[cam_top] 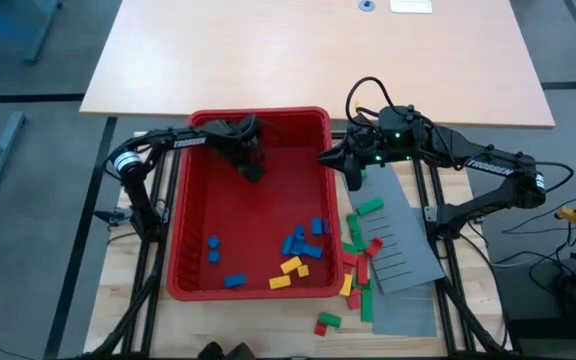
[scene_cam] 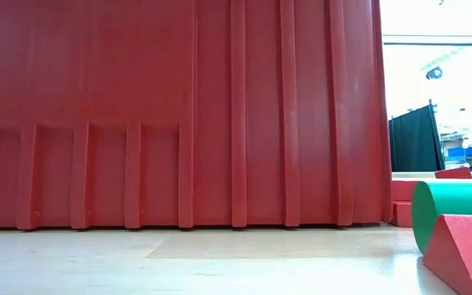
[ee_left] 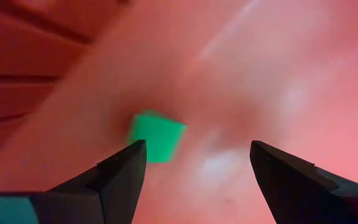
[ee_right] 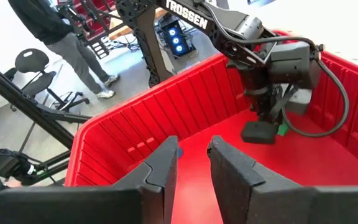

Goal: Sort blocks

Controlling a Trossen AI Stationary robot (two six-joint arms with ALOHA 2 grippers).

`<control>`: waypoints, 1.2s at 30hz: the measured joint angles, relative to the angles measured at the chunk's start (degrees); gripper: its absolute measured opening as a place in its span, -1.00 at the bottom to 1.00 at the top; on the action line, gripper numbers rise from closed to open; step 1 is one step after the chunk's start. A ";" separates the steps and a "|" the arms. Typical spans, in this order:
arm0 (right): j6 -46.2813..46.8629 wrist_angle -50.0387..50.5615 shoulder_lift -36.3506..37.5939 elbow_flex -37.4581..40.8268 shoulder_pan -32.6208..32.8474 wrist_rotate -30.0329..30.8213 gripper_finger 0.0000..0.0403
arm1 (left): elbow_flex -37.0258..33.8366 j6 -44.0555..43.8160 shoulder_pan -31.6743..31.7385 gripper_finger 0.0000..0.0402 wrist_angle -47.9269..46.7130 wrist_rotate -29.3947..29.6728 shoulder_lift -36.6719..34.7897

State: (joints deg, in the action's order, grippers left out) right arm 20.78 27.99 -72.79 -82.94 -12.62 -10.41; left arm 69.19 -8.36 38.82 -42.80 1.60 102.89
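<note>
Left gripper (ee_left: 191, 163) open over green block (ee_left: 156, 135) in red bin (cam_top: 183, 205), block sits off-centre (nearer one finger), so closing may knock it away; right gripper (ee_right: 191, 163) open, empty.

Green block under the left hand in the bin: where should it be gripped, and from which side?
Grip the green block across its two opposite flat sides, coming straight down from above. It lies alone on the red bin floor, apart from the walls, and the left hand hangs open over it, so both sides look reachable.

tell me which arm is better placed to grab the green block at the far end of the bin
Left. Its open gripper hangs inside the red bin right over the green block; the right gripper sits at the bin's outer rim.
</note>
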 joint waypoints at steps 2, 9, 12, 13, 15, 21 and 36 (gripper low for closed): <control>0.00 0.00 0.00 0.00 0.00 0.02 -0.64 | 0.00 1.14 -0.17 0.36 -0.20 -3.95 0.55; 0.07 0.00 0.00 0.00 0.00 0.07 -0.66 | -0.09 1.88 -0.72 0.36 -4.52 -8.65 3.81; 0.09 -0.02 -0.01 0.00 0.00 0.07 -0.69 | -0.24 2.29 -0.95 0.36 -4.85 -8.61 4.20; 0.09 0.01 0.00 0.00 0.00 0.07 -0.70 | -0.24 2.34 -1.01 0.36 -4.70 -8.57 4.17; 0.07 -0.02 0.00 0.00 0.00 0.07 -0.71 | -0.22 2.35 -1.04 0.36 -4.48 -8.38 3.86; 0.04 0.00 0.00 0.00 -0.02 0.07 -0.69 | 0.20 3.41 -1.56 0.36 -2.28 -5.55 1.39; -0.60 0.09 0.00 0.00 -0.04 1.49 -0.64 | 0.20 3.43 -1.67 0.36 2.36 5.14 0.55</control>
State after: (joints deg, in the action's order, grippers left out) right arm 20.18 28.08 -72.79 -82.94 -12.67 -8.93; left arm 69.38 -4.93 37.15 -40.44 6.73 103.44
